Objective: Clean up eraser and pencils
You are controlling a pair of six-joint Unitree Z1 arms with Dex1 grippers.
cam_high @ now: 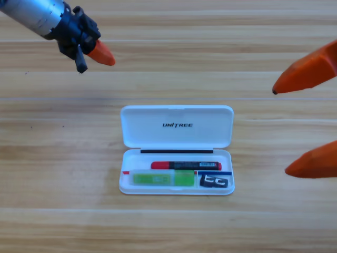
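At inspection, your white hinged plastic case (pixel 177 126) lay open at the centre of the pale wooden table (pixel 52 174), lid folded back toward the far edge. All four items, including a red-and-blue pencil, sat inside its lower tray. The black pen with red cap and label (pixel 186 165) lay along the tray's rear, long axis running left to right, red cap toward the left. In front of it lay the translucent bright-green bar (pixel 162 178), also left to right and parallel to the pen, occupying the left and middle of the tray. The small black rectangular eraser with white marks (pixel 214 181) filled the front right corner, just beside the bar's right end. I judged this layout deliberate: long items aligned with the tray's length so that the lid could shut.

Your left gripper (pixel 97 52) hung at the upper left, well apart from the case; I could not tell how its jaws stood. Your right gripper (pixel 308 121) waited at the right edge, jaws spread wide and grasping nothing. Packing looked complete; the lid was not yet closed.
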